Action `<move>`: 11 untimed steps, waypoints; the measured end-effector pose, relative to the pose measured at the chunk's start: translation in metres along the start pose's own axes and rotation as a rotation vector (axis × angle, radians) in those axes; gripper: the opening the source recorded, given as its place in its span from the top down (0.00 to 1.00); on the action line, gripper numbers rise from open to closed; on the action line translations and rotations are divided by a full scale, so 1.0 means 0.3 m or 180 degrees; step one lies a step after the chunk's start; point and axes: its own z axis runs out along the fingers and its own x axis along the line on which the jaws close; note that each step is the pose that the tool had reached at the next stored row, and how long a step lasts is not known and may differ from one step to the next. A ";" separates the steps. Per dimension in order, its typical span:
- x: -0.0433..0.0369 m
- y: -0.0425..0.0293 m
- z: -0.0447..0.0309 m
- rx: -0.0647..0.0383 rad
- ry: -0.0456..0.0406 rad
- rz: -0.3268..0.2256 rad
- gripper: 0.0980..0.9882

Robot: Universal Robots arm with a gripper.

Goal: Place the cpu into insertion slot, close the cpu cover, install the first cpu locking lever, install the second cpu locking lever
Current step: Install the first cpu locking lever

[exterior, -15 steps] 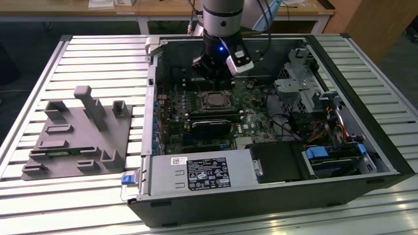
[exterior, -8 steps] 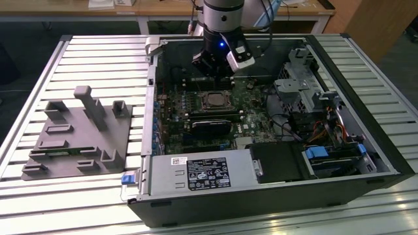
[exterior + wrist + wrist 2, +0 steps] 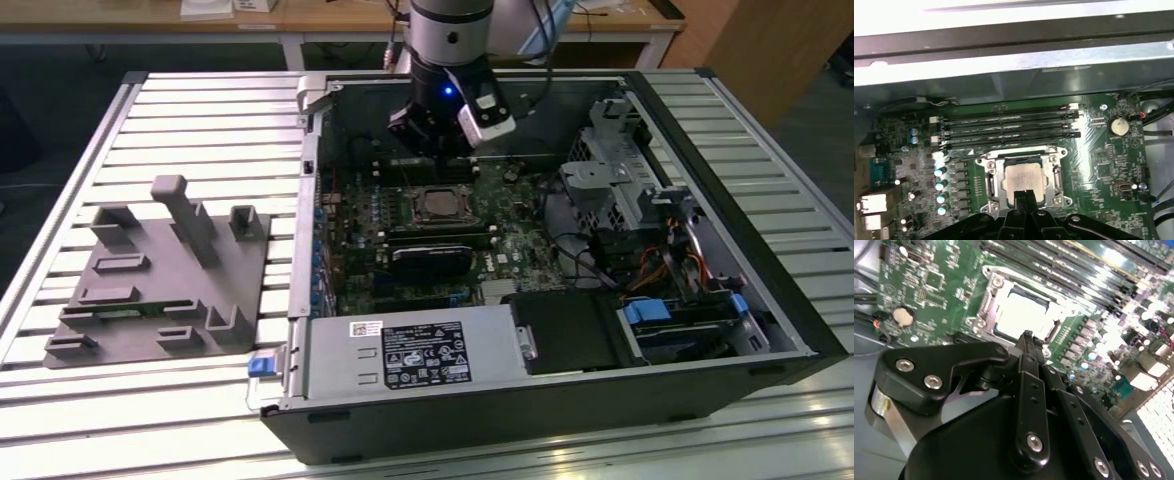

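While gripper [image 3: 1024,194] hangs close, cpu [image 3: 1024,176] lies in insertion slot [image 3: 989,176].

One cpu [image 3: 1024,180], one insertion slot [image 3: 989,186], one gripper [image 3: 1024,196] — four long memory slots [image 3: 1004,120], one round coin battery [image 3: 1118,126], one open computer case [image 3: 534,420], one grey fixture block [image 3: 160,290] on one slatted table [image 3: 200,110]

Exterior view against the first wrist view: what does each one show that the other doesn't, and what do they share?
Exterior view: the grey fixture on the slatted table, plus the power supply and the drive cage inside the case. First wrist view: the coin cell and the memory slots seen close up. Shared: the cpu framed by the cover, with the end effector close to it, fingers together.
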 end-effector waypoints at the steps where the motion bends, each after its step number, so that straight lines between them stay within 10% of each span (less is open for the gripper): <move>1: 0.007 -0.001 0.000 0.0000 0.0000 0.0000 0.99; 11: 0.103 -0.012 -0.002 -0.0002 0.0000 0.0001 0.99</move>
